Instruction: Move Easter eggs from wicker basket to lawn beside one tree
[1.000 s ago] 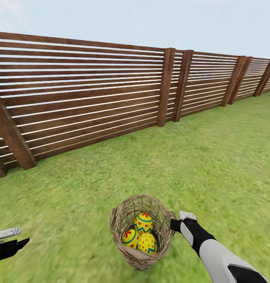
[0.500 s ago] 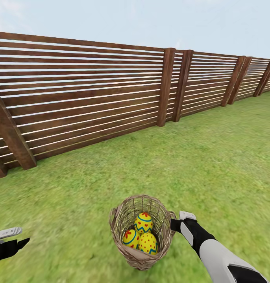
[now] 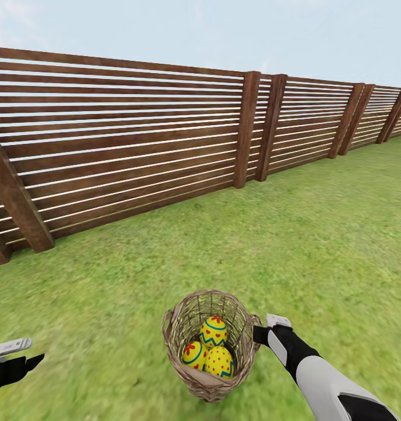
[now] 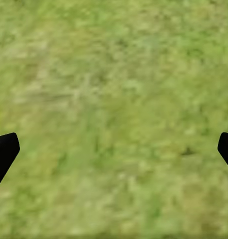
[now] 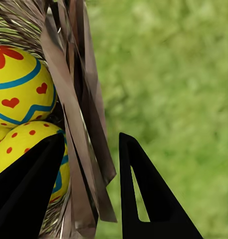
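The wicker basket (image 3: 211, 345) stands upright on the lawn (image 3: 317, 245), close in front of the robot. Inside it lie the three Easter eggs (image 3: 209, 349), yellow with blue zigzags and red marks, packed together at the bottom and touching each other.

The right gripper (image 3: 260, 331) is at the basket's rim, on its right side. In the right wrist view the two dark fingers (image 5: 143, 199) stand apart, with the woven wall (image 5: 79, 129) of the basket between them: one finger is on the inside, near the eggs, the other on the outside over the grass. Whether the fingers already press on the wall, I cannot tell. No egg is held.

The left gripper (image 3: 16, 354) hangs well apart from the basket, on the left, above bare grass. Its wrist view shows the fingertips (image 4: 4, 152) far from each other, so it is wide open and holds nothing.

Behind the basket runs a long brown slatted fence (image 3: 165, 146) with thick posts (image 3: 247, 128); the grass between fence and basket is free.
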You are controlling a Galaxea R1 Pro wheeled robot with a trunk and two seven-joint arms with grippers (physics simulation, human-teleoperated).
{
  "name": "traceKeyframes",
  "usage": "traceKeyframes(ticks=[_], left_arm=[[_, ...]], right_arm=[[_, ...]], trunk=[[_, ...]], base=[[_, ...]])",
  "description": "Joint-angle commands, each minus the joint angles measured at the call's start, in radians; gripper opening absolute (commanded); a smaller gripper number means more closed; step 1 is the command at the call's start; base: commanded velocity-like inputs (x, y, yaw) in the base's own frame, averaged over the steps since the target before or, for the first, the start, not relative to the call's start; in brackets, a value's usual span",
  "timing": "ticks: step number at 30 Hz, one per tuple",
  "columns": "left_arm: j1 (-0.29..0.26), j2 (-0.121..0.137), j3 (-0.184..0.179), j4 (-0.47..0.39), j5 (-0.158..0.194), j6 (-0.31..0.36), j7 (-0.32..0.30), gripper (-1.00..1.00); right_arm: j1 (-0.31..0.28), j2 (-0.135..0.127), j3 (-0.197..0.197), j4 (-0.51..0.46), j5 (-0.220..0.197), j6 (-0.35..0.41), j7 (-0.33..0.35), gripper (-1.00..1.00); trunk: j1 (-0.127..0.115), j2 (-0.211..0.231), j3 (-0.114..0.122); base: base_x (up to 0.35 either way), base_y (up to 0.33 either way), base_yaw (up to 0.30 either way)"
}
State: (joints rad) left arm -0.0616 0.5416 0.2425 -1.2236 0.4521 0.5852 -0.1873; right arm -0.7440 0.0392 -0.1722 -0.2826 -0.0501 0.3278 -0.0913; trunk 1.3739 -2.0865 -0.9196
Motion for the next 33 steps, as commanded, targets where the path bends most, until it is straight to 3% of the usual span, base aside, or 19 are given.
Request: traceKeyframes(ticks=[1,33], left_arm=[[0.0,0.0,0.002,-0.001,0.003,0.007,-0.003,1.0],[0.0,0.0,0.0,0.0,0.002,0.005,0.002,1.0]], right_arm=[[0.0,0.001,-0.003,-0.002,-0.008,0.005,-0.004,-1.0],[0.0,0.004,-0.002,-0.005,-0.01,-0.009,-0.002,-1.0]], trunk=[[0.0,0.0,-0.001],[-0.123,0.224,0.099]], base=[[0.0,0.0,0.0],[0.0,0.0,0.0]])
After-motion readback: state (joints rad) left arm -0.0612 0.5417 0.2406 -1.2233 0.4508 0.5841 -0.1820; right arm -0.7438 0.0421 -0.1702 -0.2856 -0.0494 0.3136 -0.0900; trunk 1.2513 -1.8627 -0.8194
